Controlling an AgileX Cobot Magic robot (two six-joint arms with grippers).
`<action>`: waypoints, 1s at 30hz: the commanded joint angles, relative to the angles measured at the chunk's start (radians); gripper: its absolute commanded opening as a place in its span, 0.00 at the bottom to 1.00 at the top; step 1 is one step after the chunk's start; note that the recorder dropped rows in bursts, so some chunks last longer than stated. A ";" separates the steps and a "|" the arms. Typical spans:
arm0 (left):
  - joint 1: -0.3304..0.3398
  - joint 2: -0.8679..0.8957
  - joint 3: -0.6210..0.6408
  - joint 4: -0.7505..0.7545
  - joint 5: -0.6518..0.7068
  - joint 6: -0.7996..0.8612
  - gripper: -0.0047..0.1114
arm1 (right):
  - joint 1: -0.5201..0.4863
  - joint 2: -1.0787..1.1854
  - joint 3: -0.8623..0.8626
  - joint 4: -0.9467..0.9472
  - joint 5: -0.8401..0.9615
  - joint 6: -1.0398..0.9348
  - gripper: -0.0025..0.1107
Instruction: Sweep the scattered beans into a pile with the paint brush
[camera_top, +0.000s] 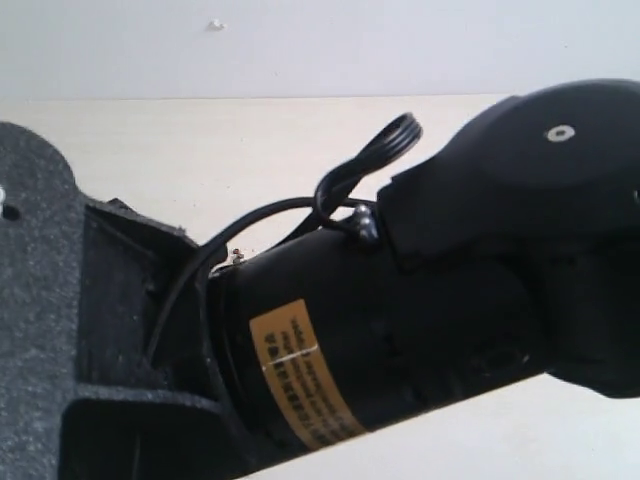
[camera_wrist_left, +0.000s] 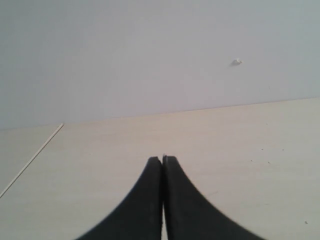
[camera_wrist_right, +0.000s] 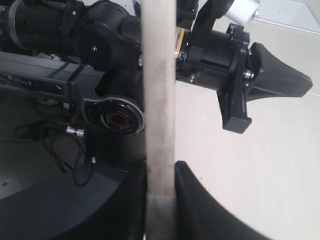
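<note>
**First onlooker:** That black arm (camera_top: 400, 330) fills nearly the whole outside view. Can you see anything of the pale desk (camera_wrist_left: 225, 150)?

**Second onlooker:** Only stretches of it. The paint brush (camera_wrist_right: 159, 90) is in the right gripper (camera_wrist_right: 161, 167), jaws clamped either side of the wooden handle. The bristles are out of sight.

**First onlooker:** And the left gripper (camera_wrist_left: 162, 161)?

**Second onlooker:** Closed on nothing, hanging over bare desk.

**First onlooker:** The beans?

**Second onlooker:** I can spot a few in the outside view, partly hidden behind the arm, but no pile. I'd say the sweeping wants the bristles laid flat on the desk, with light, short strokes all toward one spot, since round beans will roll off if flicked. It also needs a firm hold, so the handle doesn't twist in the jaws.
</note>
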 joint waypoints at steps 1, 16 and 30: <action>0.001 -0.006 -0.001 -0.007 -0.001 0.000 0.04 | -0.004 -0.005 0.030 0.025 0.052 -0.054 0.02; 0.001 -0.006 -0.001 -0.007 -0.001 0.000 0.04 | -0.004 -0.004 0.049 0.072 0.061 -0.168 0.02; 0.001 -0.006 -0.001 -0.007 -0.001 0.000 0.04 | -0.004 0.099 0.049 0.532 0.062 -0.534 0.02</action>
